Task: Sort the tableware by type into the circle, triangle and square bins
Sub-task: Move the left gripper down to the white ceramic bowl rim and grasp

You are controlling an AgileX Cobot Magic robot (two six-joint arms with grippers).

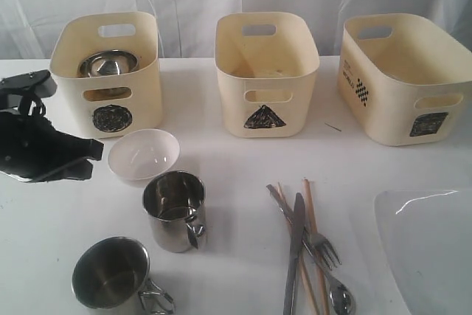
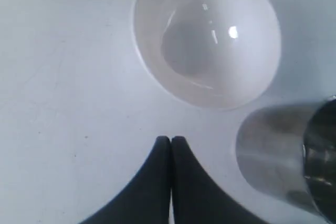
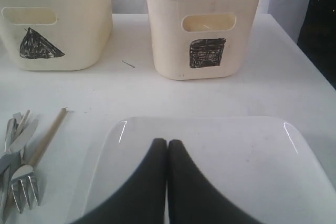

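Observation:
Three cream bins stand at the back: circle bin point(image 1: 110, 82) with a steel bowl point(image 1: 108, 63) inside, triangle bin point(image 1: 265, 79), square bin point(image 1: 405, 82). The small white bowl point(image 1: 144, 154) sits in front of the circle bin, with two steel mugs point(image 1: 173, 210) point(image 1: 114, 274) nearer. Knife point(image 1: 294, 252), fork point(image 1: 313, 237), spoon point(image 1: 341, 296) and chopsticks point(image 1: 313, 248) lie crossed right of centre. The large white plate point(image 1: 428, 248) is at the right edge. My left gripper point(image 2: 170, 139) is shut and empty, just short of the white bowl point(image 2: 207, 38). My right gripper point(image 3: 167, 142) is shut and empty over the plate point(image 3: 236, 161).
A white cloth covers the table point(image 1: 236, 160), with a white curtain behind. The left arm point(image 1: 37, 145) hangs over the table's left edge. A small dark speck point(image 1: 333, 127) lies between the triangle and square bins.

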